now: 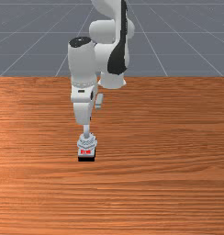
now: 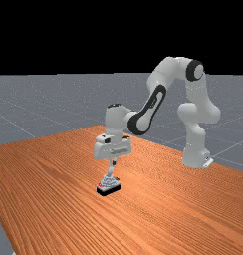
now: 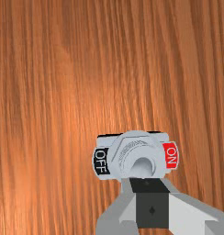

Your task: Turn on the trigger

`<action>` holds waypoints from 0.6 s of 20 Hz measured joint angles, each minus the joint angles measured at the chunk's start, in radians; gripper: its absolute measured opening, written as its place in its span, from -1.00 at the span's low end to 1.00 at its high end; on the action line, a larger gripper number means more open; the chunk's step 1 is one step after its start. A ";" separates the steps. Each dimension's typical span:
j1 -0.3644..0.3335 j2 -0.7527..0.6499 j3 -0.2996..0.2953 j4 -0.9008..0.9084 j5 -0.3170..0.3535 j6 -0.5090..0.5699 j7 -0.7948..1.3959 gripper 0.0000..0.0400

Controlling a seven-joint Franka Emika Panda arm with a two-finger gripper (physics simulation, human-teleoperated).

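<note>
Reach looks done; throw judged left to do. Hand closed on nothing, fingertips at lever—contact unclear. Switch on worktop, lever between OFF label and ON label; we judge it short of ON. Smooth grey rod, faceted collar, blocky black base; worktop streaky orange-brown wood.

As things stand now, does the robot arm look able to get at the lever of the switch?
Probably yes. In the far view, the gripper hangs above the switch, right at its lever, and I see nothing between them. Whether they touch, I cannot tell.
</note>
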 joint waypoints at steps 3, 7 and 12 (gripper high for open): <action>-0.019 0.068 0.016 0.113 0.006 -0.047 -0.022 -1.00; -0.019 0.103 0.015 0.169 0.010 -0.069 0.010 -1.00; 0.028 -0.009 -0.030 -0.005 -0.049 -0.054 0.068 -1.00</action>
